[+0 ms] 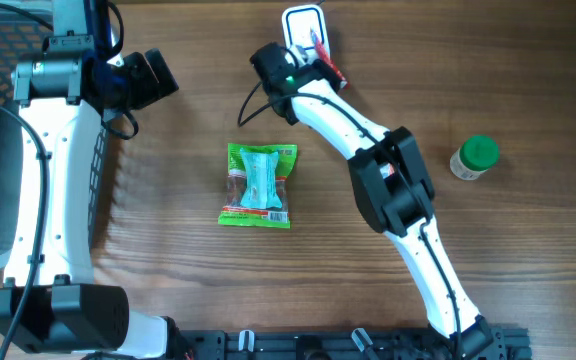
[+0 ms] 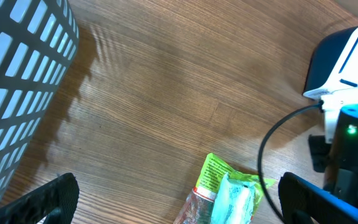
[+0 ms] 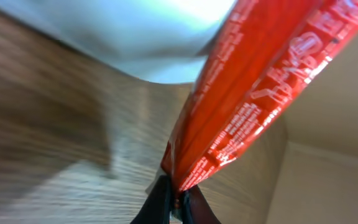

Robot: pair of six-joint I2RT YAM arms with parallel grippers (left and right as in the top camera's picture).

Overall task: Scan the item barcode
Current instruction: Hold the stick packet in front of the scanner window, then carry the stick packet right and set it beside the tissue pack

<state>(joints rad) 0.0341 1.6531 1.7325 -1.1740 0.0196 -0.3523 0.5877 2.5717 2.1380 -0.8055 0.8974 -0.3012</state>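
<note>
Though right jaws pinch it, red packet (image 3: 247, 106) — blurred — runs off-frame.

Bright, even light; red packet (image 3: 253, 93) blurred close-up.

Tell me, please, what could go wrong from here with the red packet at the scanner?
The right gripper pinches the red packet only by its very edge, so it might slip out. No barcode shows on the packet's visible side, so it may not be facing the scanner.
</note>
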